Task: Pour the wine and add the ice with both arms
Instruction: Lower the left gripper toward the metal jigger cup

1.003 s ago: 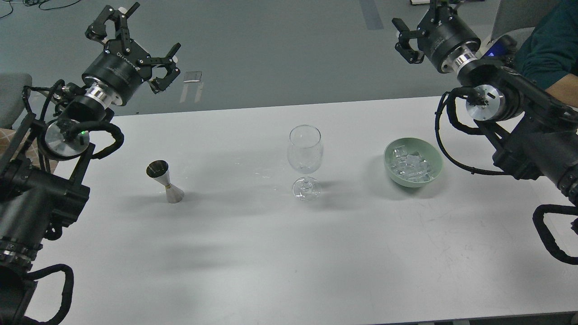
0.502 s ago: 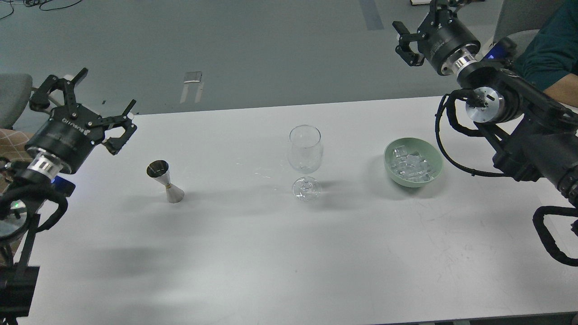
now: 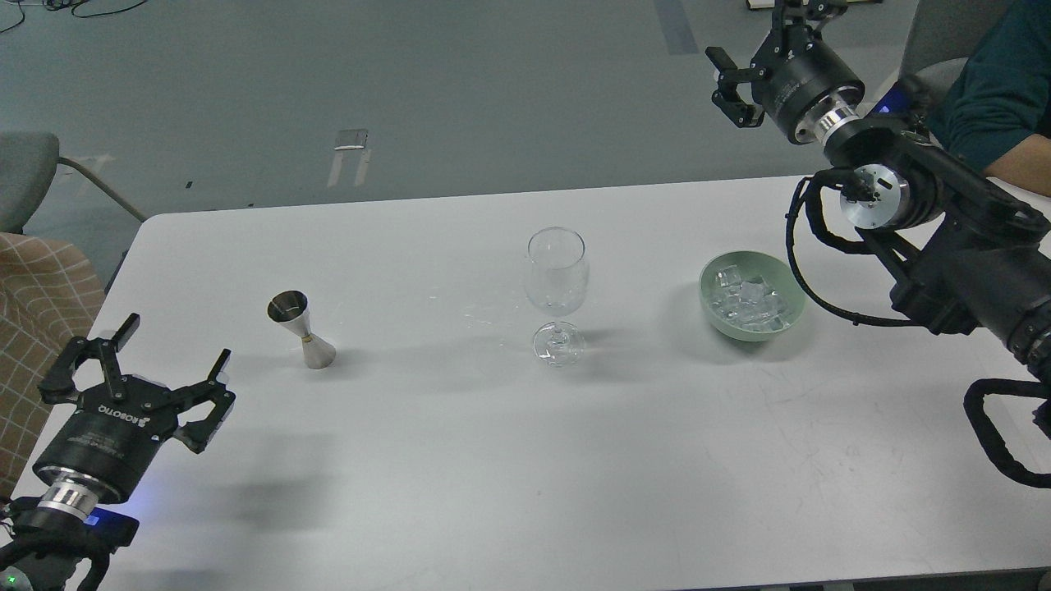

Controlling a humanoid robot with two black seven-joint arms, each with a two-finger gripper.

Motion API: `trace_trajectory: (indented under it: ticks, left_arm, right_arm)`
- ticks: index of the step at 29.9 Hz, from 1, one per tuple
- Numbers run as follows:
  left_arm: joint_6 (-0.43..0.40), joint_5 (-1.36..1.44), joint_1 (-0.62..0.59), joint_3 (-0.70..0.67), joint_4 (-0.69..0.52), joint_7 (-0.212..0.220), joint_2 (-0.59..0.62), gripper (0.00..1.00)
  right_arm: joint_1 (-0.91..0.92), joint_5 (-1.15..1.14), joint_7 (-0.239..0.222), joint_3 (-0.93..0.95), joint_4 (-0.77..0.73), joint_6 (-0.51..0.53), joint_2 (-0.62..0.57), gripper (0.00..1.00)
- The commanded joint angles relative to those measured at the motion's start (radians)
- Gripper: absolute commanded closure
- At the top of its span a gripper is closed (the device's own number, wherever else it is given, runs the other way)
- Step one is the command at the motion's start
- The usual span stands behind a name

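Note:
An empty clear wine glass stands upright at the table's middle. A steel jigger stands to its left. A pale green bowl to the right holds several clear ice cubes. My left gripper is open and empty, low over the table's front left, below and left of the jigger. My right gripper is open and empty, raised beyond the table's far right edge, well behind the bowl.
The white table spans the view. A grey chair and checked fabric are at the left. A person in a teal sleeve sits at the far right, behind my right arm.
My left arm has dropped steeply from high at the back left to low at the front left, gripper still open. My right gripper has stayed about where it was.

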Motion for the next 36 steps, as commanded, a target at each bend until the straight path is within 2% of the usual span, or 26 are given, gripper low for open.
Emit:
trace_trajectory:
  ticks: [1,9,11,20,29,36]
  left_arm:
    - [0.011,0.015,-0.004,0.024,0.022,0.019,-0.037,0.02]
    - [0.043,0.024,-0.020,0.027,0.079,0.008,-0.082,0.02]
    - [0.077,0.033,-0.046,0.027,0.125,0.008,-0.091,0.02]
    - [0.154,0.041,-0.163,0.033,0.176,0.007,-0.134,0.02]
    - [0.175,0.113,-0.212,0.048,0.214,0.005,-0.201,0.02]
    - [0.177,0.128,-0.275,0.045,0.284,0.002,-0.205,0.02]
  right_arm:
    - [0.000,0.000,0.001,0.000,-0.001,-0.001,-0.008,0.00]
    - [-0.006,0.000,0.000,0.000,-0.001,-0.003,-0.010,0.00]
    - [-0.006,-0.002,0.000,0.002,-0.001,-0.004,-0.007,0.00]
    - [-0.006,-0.003,0.000,0.000,-0.002,-0.006,-0.002,0.00]
    - [-0.008,-0.003,0.000,0.000,-0.002,-0.006,-0.009,0.00]
    - [-0.008,-0.005,0.000,-0.001,-0.002,-0.006,-0.005,0.00]
